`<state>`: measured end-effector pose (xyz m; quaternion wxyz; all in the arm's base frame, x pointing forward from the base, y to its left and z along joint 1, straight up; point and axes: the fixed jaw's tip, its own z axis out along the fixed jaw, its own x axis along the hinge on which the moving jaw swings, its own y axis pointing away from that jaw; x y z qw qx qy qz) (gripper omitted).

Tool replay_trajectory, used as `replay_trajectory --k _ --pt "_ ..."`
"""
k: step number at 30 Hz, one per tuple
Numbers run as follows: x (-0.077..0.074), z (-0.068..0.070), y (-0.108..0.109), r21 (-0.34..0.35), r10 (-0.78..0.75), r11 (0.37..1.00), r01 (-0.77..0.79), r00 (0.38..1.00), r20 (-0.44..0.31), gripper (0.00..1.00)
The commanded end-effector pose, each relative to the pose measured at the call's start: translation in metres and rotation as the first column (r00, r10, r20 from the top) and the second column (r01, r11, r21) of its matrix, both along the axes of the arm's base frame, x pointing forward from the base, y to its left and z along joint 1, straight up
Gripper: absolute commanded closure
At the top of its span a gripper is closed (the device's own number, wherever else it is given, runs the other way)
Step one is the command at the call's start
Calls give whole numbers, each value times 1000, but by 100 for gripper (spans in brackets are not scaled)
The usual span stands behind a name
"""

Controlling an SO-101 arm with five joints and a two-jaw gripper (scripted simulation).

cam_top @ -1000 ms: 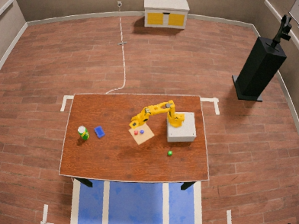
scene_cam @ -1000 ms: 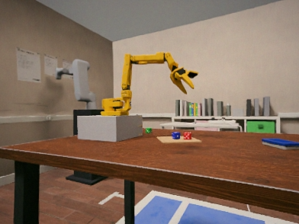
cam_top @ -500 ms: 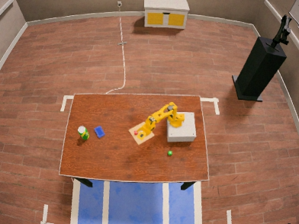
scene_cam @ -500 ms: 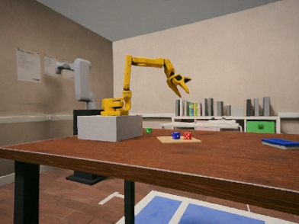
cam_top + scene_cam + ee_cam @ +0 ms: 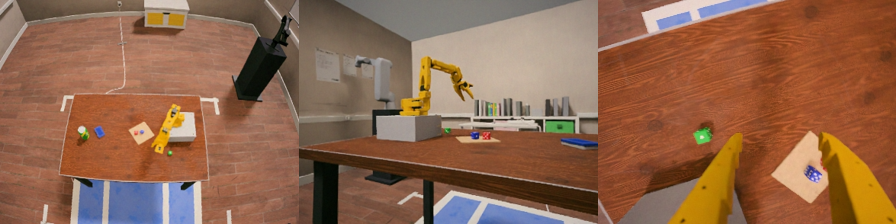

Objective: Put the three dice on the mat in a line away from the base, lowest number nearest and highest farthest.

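Yellow gripper [image 5: 155, 148] [image 5: 468, 98] [image 5: 780, 134] above a wooden table [image 5: 103, 160] [image 5: 524, 164] [image 5: 788, 65], jaws partly open, holding nothing and touching neither the green die [image 5: 170, 153] [image 5: 448, 130] [image 5: 703, 136] nor the mat [image 5: 141, 140] [image 5: 467, 140] [image 5: 794, 172].

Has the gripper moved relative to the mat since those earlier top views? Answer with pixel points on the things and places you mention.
Yes. In the top view, the gripper [image 5: 156, 148] [image 5: 469, 100] [image 5: 780, 137] was over or beside the mat [image 5: 140, 140] [image 5: 467, 140] [image 5: 795, 182]; now it is off the mat, on the green die's [image 5: 170, 153] [image 5: 448, 130] [image 5: 702, 136] side.
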<state>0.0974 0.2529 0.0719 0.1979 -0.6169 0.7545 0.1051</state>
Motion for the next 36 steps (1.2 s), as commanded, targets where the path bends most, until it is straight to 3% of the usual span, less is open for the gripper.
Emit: replay_trajectory --k 1,6,8,16,29,32,36 --pt "-36 2 15 37 82 996 -82 996 -19 69" --pt "-73 0 21 45 168 985 -166 985 -43 69" --pt "-73 0 21 45 168 985 -166 985 -43 69" --pt "-105 -2 22 51 240 970 -237 969 -65 69" --pt "-109 -5 21 43 250 968 -247 966 -70 69" --pt "-109 -13 19 10 247 969 -247 966 -78 69" --pt "-109 -34 13 -75 239 966 -247 966 -98 69"
